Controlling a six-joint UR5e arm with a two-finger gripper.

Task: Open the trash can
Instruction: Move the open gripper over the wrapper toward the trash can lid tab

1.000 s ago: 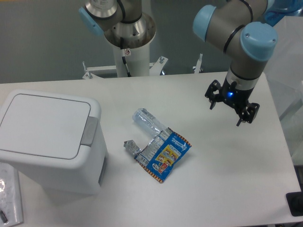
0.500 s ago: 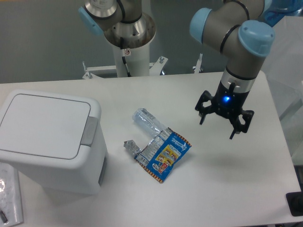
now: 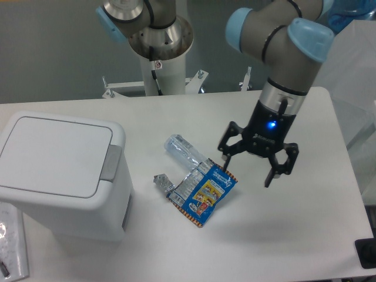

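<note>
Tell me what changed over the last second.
The open, empty end effector moved left across the white table and lower in the picture, toward the blue foil snack wrapper. It took hold of nothing. The boxy white plastic trash can stayed shut; the wrapper and the clear crumpled plastic bottle stayed put.

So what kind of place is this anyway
Probably a robotics lab test bench: a robot arm with open fingers over a plain white table, with a staged trash can and snack wrapper.

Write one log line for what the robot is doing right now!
gripper: open, empty, above table | trash can: lid shut | snack wrapper: lying beside gripper
</note>
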